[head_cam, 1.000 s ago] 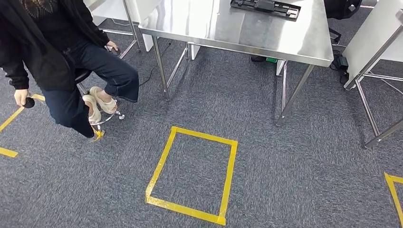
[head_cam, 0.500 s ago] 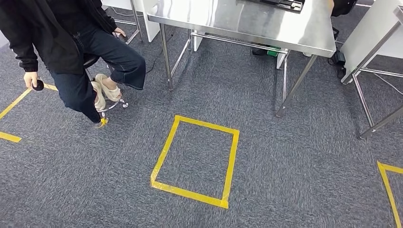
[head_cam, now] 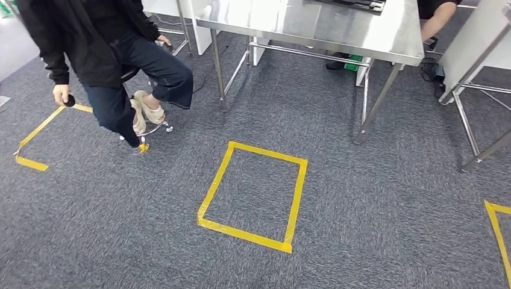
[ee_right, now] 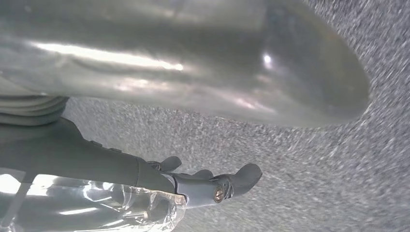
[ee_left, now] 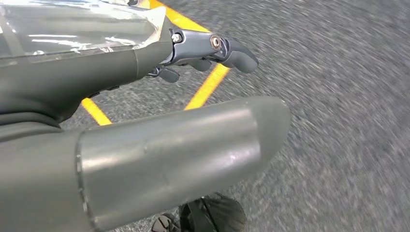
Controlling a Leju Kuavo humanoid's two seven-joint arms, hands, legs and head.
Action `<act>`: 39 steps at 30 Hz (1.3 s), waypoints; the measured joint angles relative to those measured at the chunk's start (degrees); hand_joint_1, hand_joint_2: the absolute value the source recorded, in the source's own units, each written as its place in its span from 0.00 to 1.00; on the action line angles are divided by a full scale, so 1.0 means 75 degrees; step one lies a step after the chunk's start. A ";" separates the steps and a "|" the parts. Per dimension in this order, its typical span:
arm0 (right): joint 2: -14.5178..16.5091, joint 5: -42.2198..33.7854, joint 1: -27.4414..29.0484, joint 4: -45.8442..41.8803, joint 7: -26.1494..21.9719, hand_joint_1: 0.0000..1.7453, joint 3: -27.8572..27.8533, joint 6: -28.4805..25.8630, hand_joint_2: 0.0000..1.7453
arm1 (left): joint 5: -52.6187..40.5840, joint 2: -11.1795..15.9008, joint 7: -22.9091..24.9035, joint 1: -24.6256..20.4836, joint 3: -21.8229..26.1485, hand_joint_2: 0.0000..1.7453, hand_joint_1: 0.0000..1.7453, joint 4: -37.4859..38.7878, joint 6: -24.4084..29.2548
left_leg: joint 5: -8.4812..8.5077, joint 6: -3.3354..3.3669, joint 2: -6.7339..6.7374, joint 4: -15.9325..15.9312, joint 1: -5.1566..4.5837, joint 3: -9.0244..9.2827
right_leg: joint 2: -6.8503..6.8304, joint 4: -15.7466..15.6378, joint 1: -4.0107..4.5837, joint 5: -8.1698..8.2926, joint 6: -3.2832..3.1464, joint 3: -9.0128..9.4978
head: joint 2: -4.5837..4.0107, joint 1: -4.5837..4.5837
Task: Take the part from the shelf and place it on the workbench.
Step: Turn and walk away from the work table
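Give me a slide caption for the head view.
Yellow tape square on grey carpet before a steel workbench, a seated person at left.

No text, label, brand, number or sign can be read anywhere in these views. The yellow tape (head_cam: 253,195) on the carpet forms plain outlines with no lettering, and the steel counter (head_cam: 337,30) carries no legible marking
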 joint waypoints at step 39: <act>-0.0033 0.0010 0.0034 -0.0002 0.0141 0.00 0.0201 -0.0031 0.00 | -0.0047 0.0039 -0.0079 -0.0031 0.0091 0.00 0.00 -0.0070 -0.0088 | 0.0272 0.0269 0.0217 -0.0947 0.0052 0.0960 | -0.0374 0.0658 0.0040 -0.0159 0.0336 -0.0464 | 0.0000 0.0071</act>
